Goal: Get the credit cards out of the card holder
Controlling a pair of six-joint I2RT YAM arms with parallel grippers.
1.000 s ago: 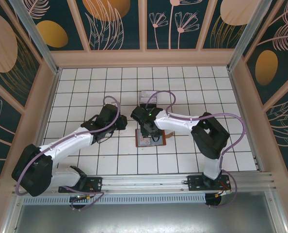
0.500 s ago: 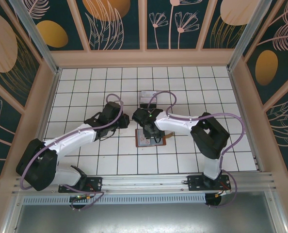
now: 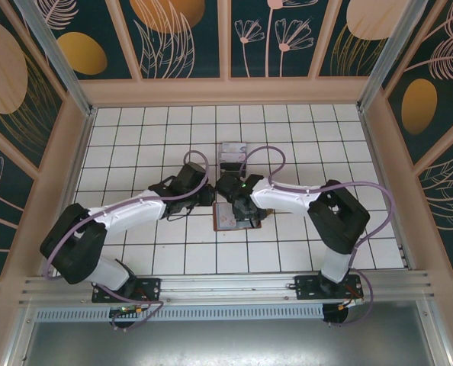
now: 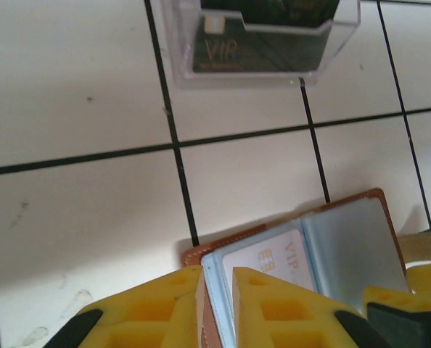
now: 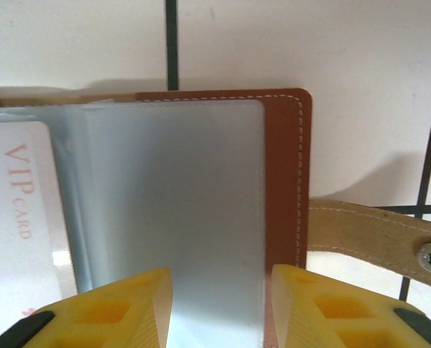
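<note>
The brown card holder (image 3: 225, 222) lies open on the tiles, grey-blue sleeves up. My left gripper (image 4: 217, 279) is slightly open above its left edge, with nothing between the yellow fingers. A pale VIP credit card (image 4: 270, 257) sits in the left sleeve, also in the right wrist view (image 5: 16, 217). My right gripper (image 5: 219, 290) is open just above the right sleeve (image 5: 179, 203), one finger over it and the other over the brown border at its right. From above, both grippers (image 3: 211, 200) (image 3: 240, 210) meet over the holder.
A clear plastic stand (image 4: 259, 69) holding a dark VIP card (image 4: 263, 47) stands just beyond the holder, also seen from above (image 3: 230, 152). The holder's tan closing tab (image 5: 375, 239) sticks out to the right on the tiles. Wooden walls ring the white tiled table (image 3: 135, 137).
My left arm has swung right, bringing its slightly open gripper above the holder's left edge. The right gripper stayed over the holder and its fingers have spread a little.
</note>
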